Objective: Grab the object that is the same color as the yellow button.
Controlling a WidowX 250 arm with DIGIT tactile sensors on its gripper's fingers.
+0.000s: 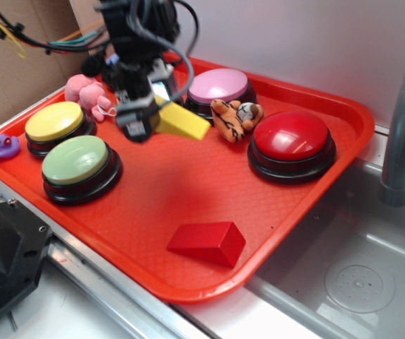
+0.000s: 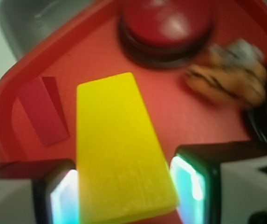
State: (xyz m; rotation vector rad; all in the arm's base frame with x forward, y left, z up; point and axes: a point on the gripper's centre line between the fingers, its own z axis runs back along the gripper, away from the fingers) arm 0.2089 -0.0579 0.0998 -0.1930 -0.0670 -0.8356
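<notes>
Yellow wedge block (image 1: 182,122): clamped at one end between the fingers of the gripper (image 1: 145,116), jaws closed on its sides, above the red tray (image 1: 153,205). Long axis projects away from the gripper toward the red button (image 1: 291,143); yellow button (image 1: 54,121) lies well apart.

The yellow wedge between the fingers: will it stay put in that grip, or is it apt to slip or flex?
The yellow wedge looks like solid plastic, so probably stiff and light. Its glossy, tapered faces could let it slide out of the end effector, whose fingers flank only the wide end. Flat faces suggest no rolling if dropped on the red tray.
</notes>
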